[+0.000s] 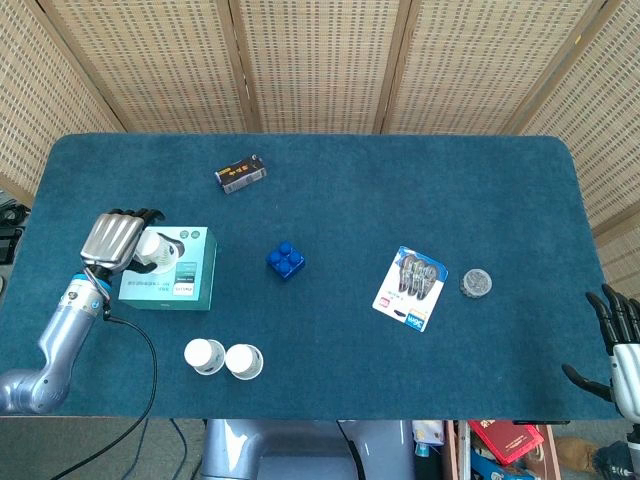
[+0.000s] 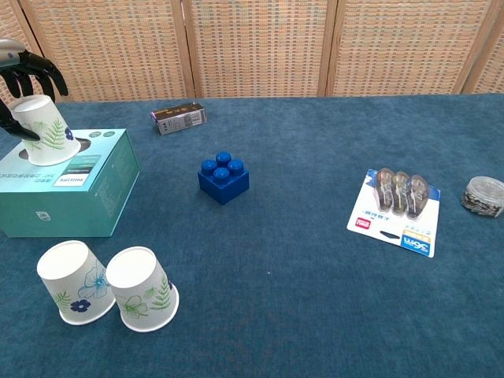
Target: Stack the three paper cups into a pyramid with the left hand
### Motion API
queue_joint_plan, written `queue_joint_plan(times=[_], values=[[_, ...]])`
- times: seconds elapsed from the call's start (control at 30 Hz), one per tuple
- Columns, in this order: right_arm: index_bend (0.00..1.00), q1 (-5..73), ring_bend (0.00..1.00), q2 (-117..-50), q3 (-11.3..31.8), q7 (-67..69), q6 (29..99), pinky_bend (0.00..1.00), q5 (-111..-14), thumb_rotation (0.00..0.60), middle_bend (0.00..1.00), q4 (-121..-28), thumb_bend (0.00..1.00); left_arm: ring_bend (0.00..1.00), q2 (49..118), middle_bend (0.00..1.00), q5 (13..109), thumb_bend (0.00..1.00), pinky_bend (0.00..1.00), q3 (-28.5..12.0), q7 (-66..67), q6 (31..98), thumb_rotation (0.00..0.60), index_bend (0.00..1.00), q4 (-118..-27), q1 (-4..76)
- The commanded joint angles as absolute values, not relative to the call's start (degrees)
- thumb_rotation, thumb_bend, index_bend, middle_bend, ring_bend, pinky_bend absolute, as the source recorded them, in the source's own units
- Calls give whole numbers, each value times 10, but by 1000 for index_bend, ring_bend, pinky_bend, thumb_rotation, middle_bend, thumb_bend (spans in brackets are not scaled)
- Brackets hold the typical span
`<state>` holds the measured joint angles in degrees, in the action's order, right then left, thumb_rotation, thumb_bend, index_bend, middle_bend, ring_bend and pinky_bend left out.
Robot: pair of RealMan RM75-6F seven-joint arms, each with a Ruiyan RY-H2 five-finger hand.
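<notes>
Two white paper cups with leaf prints stand upside down, touching, near the table's front left: one (image 1: 204,356) (image 2: 69,282) and its neighbour (image 1: 244,361) (image 2: 142,287). A third cup (image 1: 155,248) (image 2: 43,130) sits upside down on top of a teal tissue box (image 1: 178,280) (image 2: 71,193). My left hand (image 1: 115,238) (image 2: 24,75) wraps this cup, fingers curled over its upper end and the thumb against its left side. My right hand (image 1: 618,340) hangs open off the table's front right corner.
A blue toy brick (image 1: 286,261) (image 2: 223,177) lies mid-table. A small dark carton (image 1: 240,174) (image 2: 179,117) is behind it. A blister pack (image 1: 410,288) (image 2: 398,211) and a round tin (image 1: 476,283) (image 2: 482,195) lie to the right. Wicker screens back the table.
</notes>
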<state>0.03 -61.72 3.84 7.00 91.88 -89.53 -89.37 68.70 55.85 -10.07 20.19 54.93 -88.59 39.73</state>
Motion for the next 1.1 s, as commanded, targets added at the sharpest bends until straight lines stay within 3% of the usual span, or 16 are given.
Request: queue_joint_plan(times=[0.03,0.4,0.57,0.77,1.1], values=[[0,1,0,-618,38,69,918,0,-895,600,0,-893,0,454,694,439,563,124,376,-100,200,559,600,371,-878,395],[0,1,0,-617,38,69,918,0,-895,600,0,-895,0,478,692,479,582,125,402,-105,183,582,600,421,-887,386],[0,1,0,-618,37,67,917,0,-896,600,0,-895,0,478,656,479,647,125,402,-116,133,612,600,421,-965,374],[0,1,0,-619,36,63,917,0,-898,600,0,-896,0,478,587,480,792,125,402,-73,92,622,600,422,-1093,350],[0,0,0,-618,35,65,921,0,-900,600,0,-896,0,478,587,480,903,124,402,-11,100,608,600,423,-1120,337]])
